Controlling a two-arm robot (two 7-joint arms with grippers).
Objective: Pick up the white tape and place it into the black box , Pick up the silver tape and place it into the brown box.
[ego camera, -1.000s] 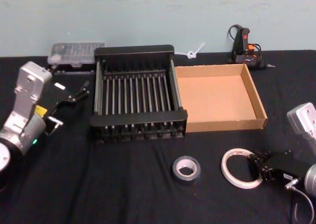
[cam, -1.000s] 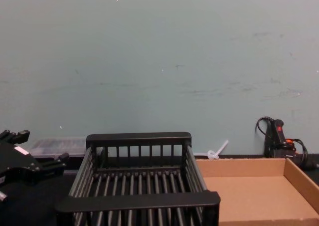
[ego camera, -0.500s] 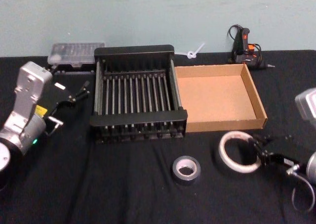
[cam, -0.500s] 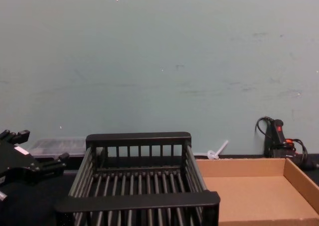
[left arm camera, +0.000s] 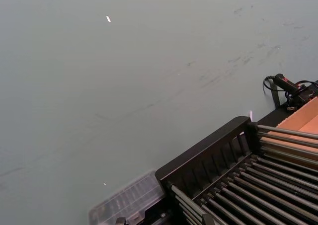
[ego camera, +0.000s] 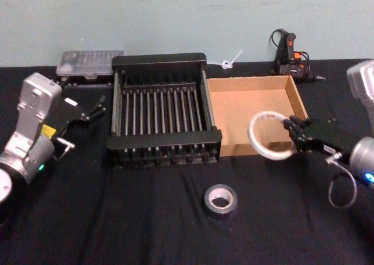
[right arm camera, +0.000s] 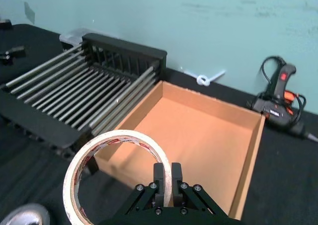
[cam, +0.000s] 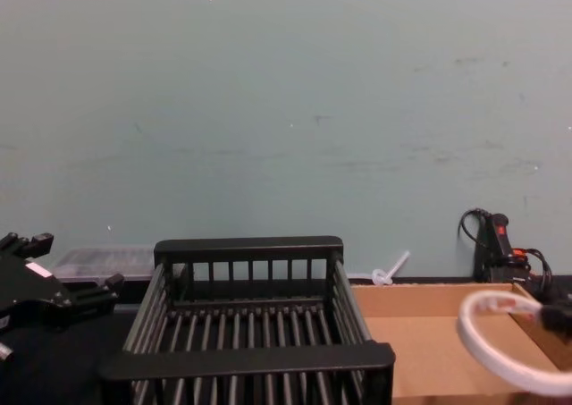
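The right gripper is clamped on the rim of the white tape, a thin ring with red print inside, held above the brown box's front wall. The left gripper is parked, fingers spread.

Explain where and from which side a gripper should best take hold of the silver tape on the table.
Probably from straight above. The silver tape lies flat on the black table, centre hole facing up, nothing close beside it. One jaw could go into the hole and the other outside, pinching the thick wall.
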